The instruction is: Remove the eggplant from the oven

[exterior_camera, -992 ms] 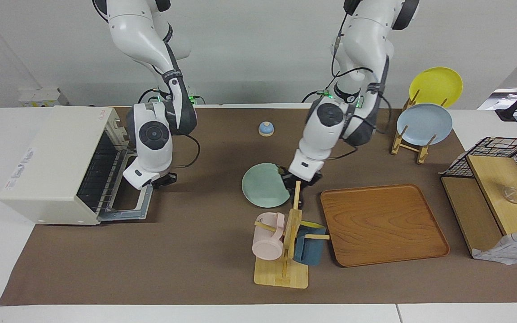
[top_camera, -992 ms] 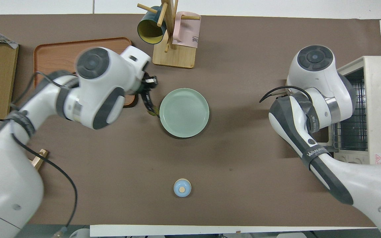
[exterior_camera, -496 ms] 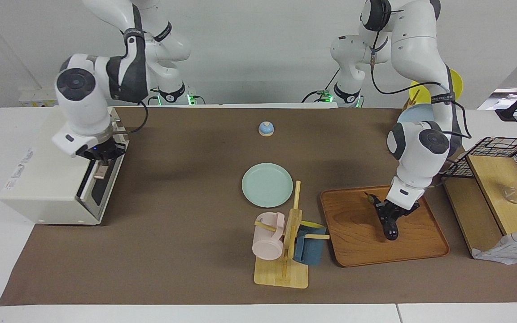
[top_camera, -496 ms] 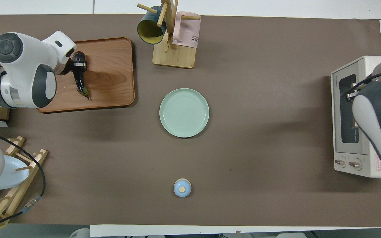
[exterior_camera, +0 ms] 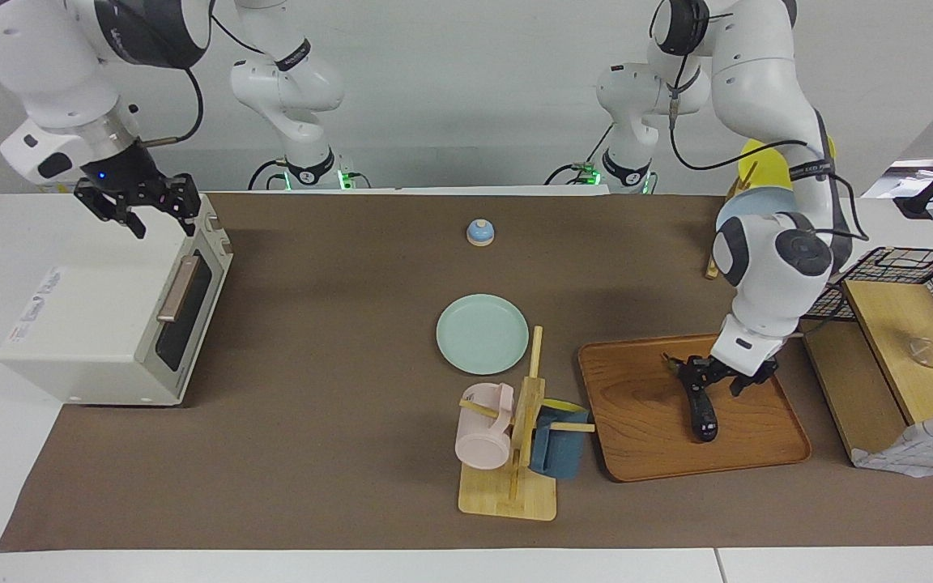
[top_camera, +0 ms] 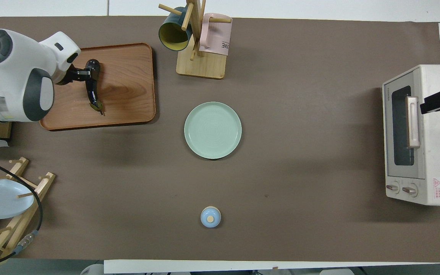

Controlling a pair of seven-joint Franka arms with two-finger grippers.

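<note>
The dark purple eggplant (exterior_camera: 700, 409) (top_camera: 91, 89) lies on the wooden tray (exterior_camera: 636, 421) (top_camera: 128, 84), toward the left arm's end of the table, its green stem end pointing toward the robots. My left gripper (exterior_camera: 713, 379) (top_camera: 83, 74) is open just above the eggplant, beside its middle, and holds nothing. The cream-white oven (exterior_camera: 86, 324) (top_camera: 434, 152) stands at the right arm's end with its glass door shut and its tan handle (exterior_camera: 179, 287) (top_camera: 413, 122) free. My right gripper (exterior_camera: 138, 209) (top_camera: 439, 102) is open and empty, raised over the oven's top front edge.
A pale green plate (exterior_camera: 483, 334) (top_camera: 212, 130) sits mid-table. A wooden mug rack (exterior_camera: 515, 453) (top_camera: 199, 57) with two mugs stands beside the tray. A small blue bell (exterior_camera: 480, 232) (top_camera: 210, 217) is near the robots. A plate rack (top_camera: 2, 194) and a wire basket (exterior_camera: 904, 275) stand at the left arm's end.
My left gripper has opened and let go of the eggplant, which now rests on the tray. My right gripper has risen from the oven's handle, and the oven door is now fully shut.
</note>
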